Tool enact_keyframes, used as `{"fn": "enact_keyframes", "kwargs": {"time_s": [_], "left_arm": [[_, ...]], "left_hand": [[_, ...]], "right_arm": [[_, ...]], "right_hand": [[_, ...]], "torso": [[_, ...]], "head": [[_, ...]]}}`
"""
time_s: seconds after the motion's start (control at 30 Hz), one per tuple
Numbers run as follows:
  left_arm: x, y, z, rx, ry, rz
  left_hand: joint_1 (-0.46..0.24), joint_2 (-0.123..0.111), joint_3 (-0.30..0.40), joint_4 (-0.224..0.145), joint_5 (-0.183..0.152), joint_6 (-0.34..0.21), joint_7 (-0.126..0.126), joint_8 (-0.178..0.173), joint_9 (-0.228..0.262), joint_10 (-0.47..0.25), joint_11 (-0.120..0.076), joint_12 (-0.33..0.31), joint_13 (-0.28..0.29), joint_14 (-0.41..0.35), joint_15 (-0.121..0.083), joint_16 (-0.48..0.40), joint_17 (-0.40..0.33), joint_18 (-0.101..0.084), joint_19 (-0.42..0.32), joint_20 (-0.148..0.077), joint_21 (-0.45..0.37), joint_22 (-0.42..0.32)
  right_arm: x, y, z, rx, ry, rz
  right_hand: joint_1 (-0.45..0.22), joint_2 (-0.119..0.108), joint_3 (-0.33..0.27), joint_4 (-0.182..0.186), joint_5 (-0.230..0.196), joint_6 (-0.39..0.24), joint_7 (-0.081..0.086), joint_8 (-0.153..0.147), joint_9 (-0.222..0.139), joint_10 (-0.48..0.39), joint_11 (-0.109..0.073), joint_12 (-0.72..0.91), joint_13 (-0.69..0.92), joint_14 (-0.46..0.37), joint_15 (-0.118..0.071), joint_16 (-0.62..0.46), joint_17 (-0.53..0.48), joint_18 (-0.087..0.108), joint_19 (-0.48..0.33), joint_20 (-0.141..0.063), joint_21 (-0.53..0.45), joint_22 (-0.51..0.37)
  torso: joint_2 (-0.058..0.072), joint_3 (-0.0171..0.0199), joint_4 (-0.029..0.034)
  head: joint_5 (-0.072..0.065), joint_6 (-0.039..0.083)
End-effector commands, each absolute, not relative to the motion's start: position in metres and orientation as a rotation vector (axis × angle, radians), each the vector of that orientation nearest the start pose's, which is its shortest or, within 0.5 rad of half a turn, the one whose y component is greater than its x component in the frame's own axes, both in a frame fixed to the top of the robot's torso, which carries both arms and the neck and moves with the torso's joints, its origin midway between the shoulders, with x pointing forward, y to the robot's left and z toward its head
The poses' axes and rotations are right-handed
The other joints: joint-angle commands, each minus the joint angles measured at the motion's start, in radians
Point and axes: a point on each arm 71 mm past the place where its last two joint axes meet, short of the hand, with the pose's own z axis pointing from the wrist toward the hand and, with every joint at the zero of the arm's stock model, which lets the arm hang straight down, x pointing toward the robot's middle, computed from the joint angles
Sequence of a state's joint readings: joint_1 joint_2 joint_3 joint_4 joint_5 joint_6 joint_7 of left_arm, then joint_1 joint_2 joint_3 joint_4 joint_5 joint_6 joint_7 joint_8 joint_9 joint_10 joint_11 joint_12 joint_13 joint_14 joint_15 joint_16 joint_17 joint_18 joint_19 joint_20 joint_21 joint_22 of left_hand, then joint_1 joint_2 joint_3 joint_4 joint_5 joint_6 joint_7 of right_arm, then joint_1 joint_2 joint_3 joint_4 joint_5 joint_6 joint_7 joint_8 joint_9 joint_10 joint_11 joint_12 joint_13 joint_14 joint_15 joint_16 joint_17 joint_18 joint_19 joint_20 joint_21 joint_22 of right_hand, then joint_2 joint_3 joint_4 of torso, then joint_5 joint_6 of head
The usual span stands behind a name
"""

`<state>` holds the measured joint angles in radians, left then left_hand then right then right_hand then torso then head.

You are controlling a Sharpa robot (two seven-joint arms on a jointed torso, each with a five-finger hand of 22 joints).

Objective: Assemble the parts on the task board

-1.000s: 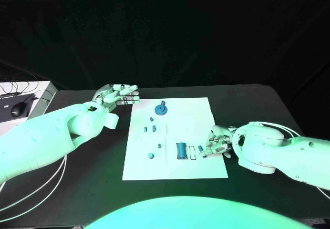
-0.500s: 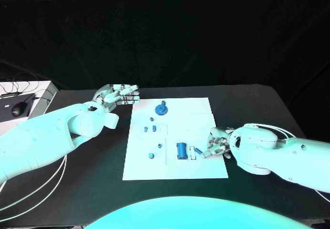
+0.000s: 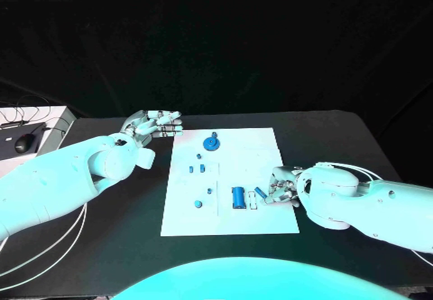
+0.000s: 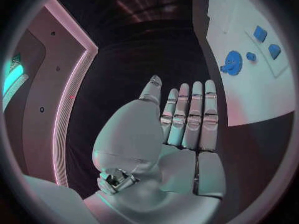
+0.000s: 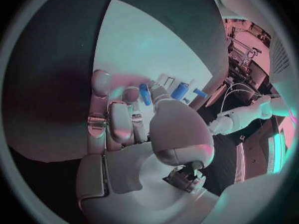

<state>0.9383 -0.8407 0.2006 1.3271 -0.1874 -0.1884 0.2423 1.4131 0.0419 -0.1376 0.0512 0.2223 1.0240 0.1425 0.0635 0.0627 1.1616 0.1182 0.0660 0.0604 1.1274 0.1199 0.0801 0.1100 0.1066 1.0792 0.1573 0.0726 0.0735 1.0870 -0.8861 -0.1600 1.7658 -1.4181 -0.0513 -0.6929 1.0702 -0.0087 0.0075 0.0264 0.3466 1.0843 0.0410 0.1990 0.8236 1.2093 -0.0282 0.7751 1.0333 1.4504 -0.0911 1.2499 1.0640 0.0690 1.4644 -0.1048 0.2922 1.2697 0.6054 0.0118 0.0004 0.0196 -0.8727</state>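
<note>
The white task board (image 3: pixel 243 150) lies mid-table. On it are a round blue gear (image 3: pixel 210 144), a thick blue cylinder (image 3: pixel 238 197) and several small blue parts (image 3: pixel 192 168). My right hand (image 3: pixel 283 187) is at the board's right edge, beside the cylinder. It pinches a small blue peg (image 3: pixel 259 191) between thumb and a finger. In the right wrist view the peg (image 5: pixel 144 93) sits between the fingertips, with the cylinder (image 5: pixel 180 90) just beyond. My left hand (image 3: pixel 153 125) hovers off the board's far left corner, fingers straight and apart, holding nothing. The left wrist view shows the gear (image 4: pixel 232 62) on the board (image 4: pixel 249 94).
A white box with a dark mouse-like device (image 3: pixel 22 142) and cables sits at the table's far left edge. Black tabletop surrounds the board on all sides.
My right hand has shifted slightly inward over the board's right edge, and the small blue peg is still between its fingertips. The left hand has stayed put.
</note>
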Motion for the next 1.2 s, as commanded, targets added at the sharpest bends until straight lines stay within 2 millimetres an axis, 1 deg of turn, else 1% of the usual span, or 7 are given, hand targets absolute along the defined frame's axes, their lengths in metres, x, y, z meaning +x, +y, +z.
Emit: {"fn": "enact_keyframes", "kwargs": {"time_s": [0.03, 0.23, 0.5, 0.83, 0.93, 1.03, 1.2], "left_arm": [[0.496, 0.269, -0.247, -1.224, 1.513, -1.4], [0.496, 0.269, -0.247, -1.226, 1.516, -1.399], [0.496, 0.269, -0.247, -1.226, 1.518, -1.399], [0.495, 0.27, -0.247, -1.229, 1.522, -1.402], [0.495, 0.27, -0.247, -1.229, 1.522, -1.402], [0.495, 0.27, -0.247, -1.23, 1.523, -1.402], [0.495, 0.27, -0.247, -1.23, 1.524, -1.401]], "left_hand": [[0.002, 0.004, 0.004, 0.003, 0.002, 0.0, 0.004, -0.001, -0.001, -0.003, 0.005, -0.004, 0.0, -0.003, -0.002, 0.004, 0.0, -0.006, -0.004, -0.003, 0.0, 0.0], [0.0, 0.004, 0.003, 0.005, 0.002, -0.003, 0.007, -0.001, -0.001, -0.005, 0.006, -0.004, 0.0, -0.003, -0.002, 0.004, 0.0, -0.005, -0.004, -0.003, 0.0, 0.0], [0.0, 0.004, 0.003, 0.005, 0.002, -0.005, 0.008, -0.001, -0.001, -0.007, 0.007, -0.004, 0.0, -0.003, -0.001, 0.005, 0.0, -0.005, -0.004, -0.003, 0.0, 0.0], [-0.001, 0.004, 0.003, 0.006, 0.002, -0.005, 0.009, -0.001, -0.001, -0.007, 0.007, -0.004, 0.0, 0.0, -0.002, 0.006, 0.0, -0.005, -0.003, -0.003, 0.0, 0.0], [-0.001, 0.004, 0.003, 0.006, 0.002, -0.005, 0.009, -0.001, -0.001, -0.007, 0.007, -0.004, 0.0, 0.0, -0.002, 0.006, 0.0, -0.005, -0.003, -0.003, 0.0, 0.0], [-0.001, 0.004, 0.003, 0.006, 0.002, -0.005, 0.009, -0.001, -0.001, -0.007, 0.007, -0.004, 0.0, 0.0, -0.002, 0.006, 0.0, -0.005, -0.003, -0.003, 0.0, 0.0], [0.001, 0.004, 0.003, 0.005, 0.001, -0.006, 0.01, -0.001, -0.001, -0.008, 0.008, -0.004, 0.0, 0.0, -0.002, 0.006, 0.0, -0.005, -0.003, -0.003, 0.0, 0.0]], "right_arm": [[0.387, -0.181, -0.281, -0.108, 2.225, 0.225], [0.388, -0.175, -0.278, -0.181, 2.165, 0.221], [0.39, -0.169, -0.274, -0.235, 2.106, 0.215], [0.391, -0.163, -0.273, -0.252, 2.079, 0.23], [0.392, -0.162, -0.274, -0.253, 2.085, 0.235], [0.393, -0.163, -0.276, -0.253, 2.099, 0.236], [0.394, -0.164, -0.28, -0.253, 2.141, 0.236]], "right_hand": [[0.013, 0.002, 0.0, -0.02, 0.004, -0.004, 0.001, -0.008, -0.028, -0.003, -0.003, 0.005, 0.0, 0.001, 0.0, -0.002, 0.001, 0.01, 0.039, 0.003, -0.007, -0.001], [0.008, -0.021, -0.001, -0.023, 0.001, -0.009, 0.006, -0.015, -0.038, -0.016, 0.0, -0.003, -0.006, 0.0, 0.003, -0.007, -0.004, 0.012, 0.038, 0.005, -0.022, -0.006], [0.005, -0.069, 0.034, 0.031, 0.006, -0.019, 0.014, -0.02, -0.046, -0.032, 0.006, -0.013, -0.023, -0.001, 0.008, -0.013, -0.006, 0.015, 0.037, 0.009, -0.041, -0.013], [0.017, -0.068, 0.04, 0.032, 0.038, -0.029, 0.023, -0.043, -0.068, -0.041, 0.012, -0.012, -0.031, -0.001, 0.012, -0.013, -0.004, 0.018, 0.038, 0.013, -0.043, -0.013], [0.034, -0.045, 0.047, 0.011, 0.094, -0.031, 0.031, -0.072, -0.102, -0.043, 0.015, -0.012, -0.033, -0.001, 0.013, -0.012, -0.002, 0.02, 0.037, 0.015, -0.042, -0.013], [0.059, -0.026, 0.096, -0.013, 0.046, -0.023, 0.033, -0.101, -0.152, -0.047, 0.015, -0.013, -0.035, -0.002, 0.013, -0.013, -0.003, 0.021, 0.037, 0.015, -0.042, -0.012], [0.069, -0.015, 0.251, -0.089, 0.069, 0.004, 0.036, -0.127, -0.244, -0.051, 0.012, -0.016, -0.04, -0.002, 0.012, -0.013, -0.002, 0.021, 0.036, 0.014, -0.039, -0.008]], "torso": [[0.0, 0.0003, 0.0001], [0.0, -0.0003, -0.0005], [0.0, -0.0002, 0.0012], [0.0, -0.0002, 0.0005], [0.0, -0.0001, 0.001], [-0.001, -0.0004, 0.0008], [0.0, -0.0003, -0.0001]], "head": [[0.001, 0.0], [0.001, 0.0], [0.002, 0.0], [0.004, 0.0], [0.004, 0.0], [0.003, 0.0], [0.005, 0.0]]}}
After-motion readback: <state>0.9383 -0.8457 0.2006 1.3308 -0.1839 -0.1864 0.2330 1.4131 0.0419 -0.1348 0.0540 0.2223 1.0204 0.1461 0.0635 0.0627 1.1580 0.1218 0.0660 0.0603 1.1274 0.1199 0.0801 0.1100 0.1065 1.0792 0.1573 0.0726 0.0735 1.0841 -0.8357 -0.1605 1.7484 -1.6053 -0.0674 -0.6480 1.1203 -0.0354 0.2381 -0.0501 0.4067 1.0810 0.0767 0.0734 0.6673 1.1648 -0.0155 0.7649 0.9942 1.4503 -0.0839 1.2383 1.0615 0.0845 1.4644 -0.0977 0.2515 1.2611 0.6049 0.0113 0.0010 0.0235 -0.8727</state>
